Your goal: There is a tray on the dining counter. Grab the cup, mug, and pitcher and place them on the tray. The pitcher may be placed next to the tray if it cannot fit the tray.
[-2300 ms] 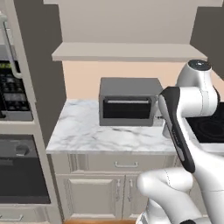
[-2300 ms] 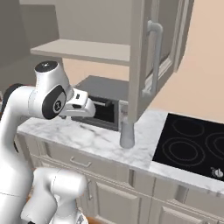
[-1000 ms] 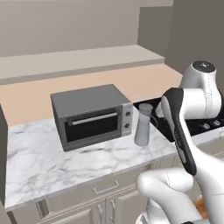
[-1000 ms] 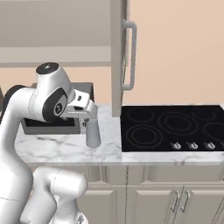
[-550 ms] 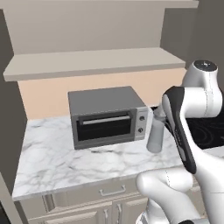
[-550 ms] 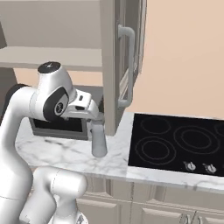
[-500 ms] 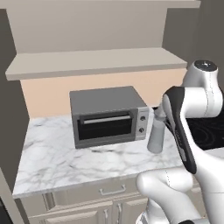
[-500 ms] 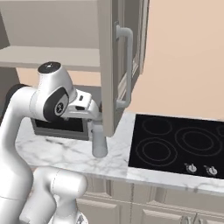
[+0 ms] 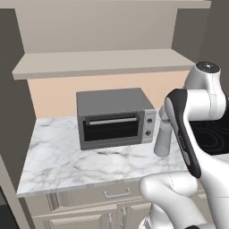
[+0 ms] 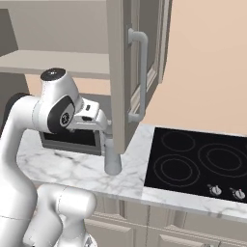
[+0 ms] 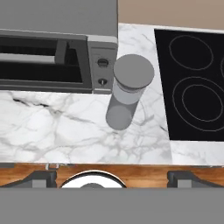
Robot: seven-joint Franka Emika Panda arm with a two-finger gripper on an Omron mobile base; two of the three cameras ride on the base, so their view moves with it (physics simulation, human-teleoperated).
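Pitcher (image 11: 127,89) is standing upright at the hand view's centre, beside the toaster oven (image 11: 57,48), while the gripper (image 11: 112,177) is hovering wide open, holding nothing.

see-through grey pitcher (image 11: 127,91), brushed-steel toaster oven (image 9: 115,117), glossy veined marble counter (image 9: 80,163), shiny black glass cooktop (image 10: 198,163).

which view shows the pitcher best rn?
Hand view: the pitcher is seen whole from above, standing on the marble counter between the toaster oven and the cooktop. In the left base view the arm covers its right edge; in the right base view a cabinet door hides its top.
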